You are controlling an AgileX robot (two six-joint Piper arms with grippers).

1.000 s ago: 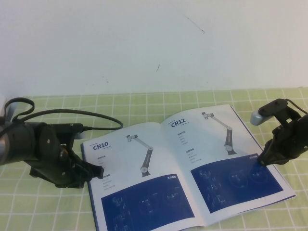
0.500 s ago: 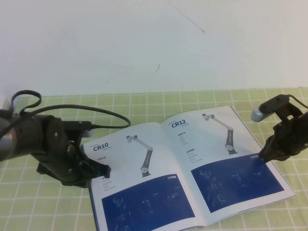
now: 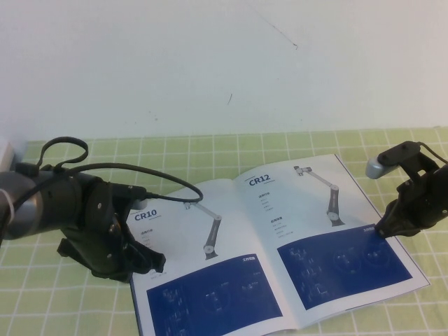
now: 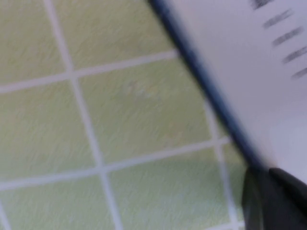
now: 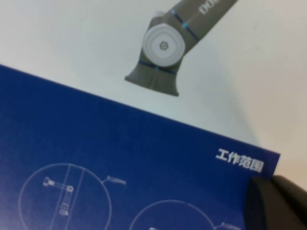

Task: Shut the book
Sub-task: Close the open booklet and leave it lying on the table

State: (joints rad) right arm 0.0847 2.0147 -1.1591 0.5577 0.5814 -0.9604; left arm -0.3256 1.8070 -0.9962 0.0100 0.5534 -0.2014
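An open book (image 3: 280,245) lies flat on the green checked cloth, showing robot-arm pictures and blue panels; its left page reads CR10 and its right page CR12. My left gripper (image 3: 152,264) is low at the book's left edge, shut, with nothing seen between its tips. In the left wrist view the dark tips (image 4: 271,201) meet the blue border of the page (image 4: 259,62). My right gripper (image 3: 381,229) is shut and rests its tip on the right page at the blue panel's top corner. In the right wrist view it (image 5: 276,203) touches that panel (image 5: 120,158).
The green checked cloth (image 3: 231,150) covers the table up to a white wall behind. A black cable (image 3: 161,175) loops from the left arm over the cloth just behind the book's left page. A pale object (image 3: 5,150) shows at the far left edge.
The left arm has swung right and toward the near side, bringing its gripper down along the book's left edge. The right gripper has stayed on the right page. The book has not moved.
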